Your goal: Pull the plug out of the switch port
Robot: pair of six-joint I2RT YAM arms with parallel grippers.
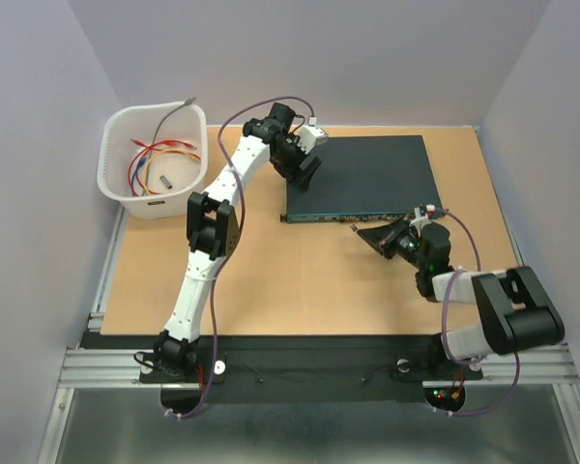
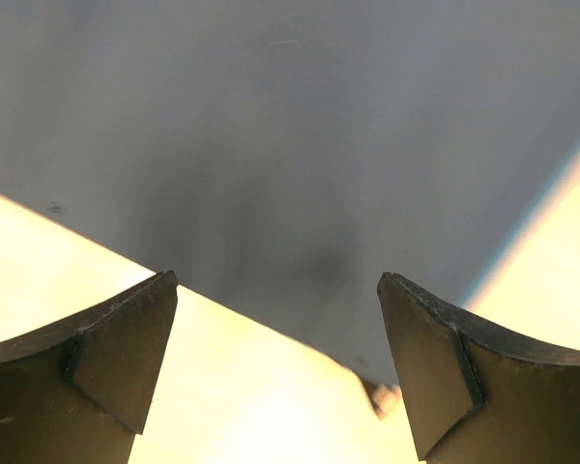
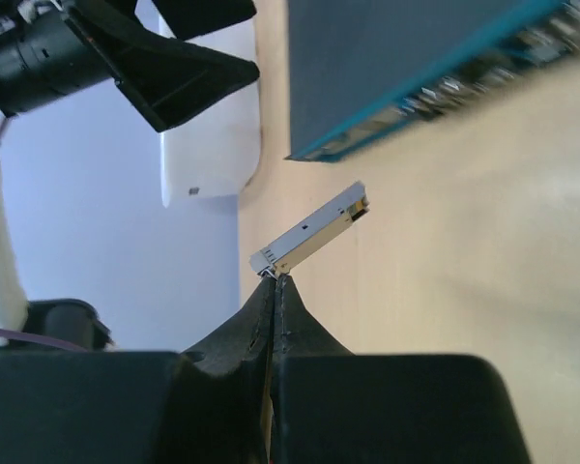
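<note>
**While plug is clear of the port, right gripper pinches it**

Top view: switch [image 1: 362, 179] lies flat at back right of table [image 1: 300, 280], teal port face toward the arms. Left gripper [image 1: 307, 172] sits at the switch's left edge. Right gripper [image 1: 362, 232] is just in front of the port face. White basket [image 1: 116, 164] with cables sits back left.

Left wrist: jaws spread wide with nothing between them, over a corner of the switch top.

Right wrist: fingertips pressed together on one end of the small silver plug [image 3: 309, 230]. It sticks out tilted, apart from the teal sockets, over bare table.
</note>
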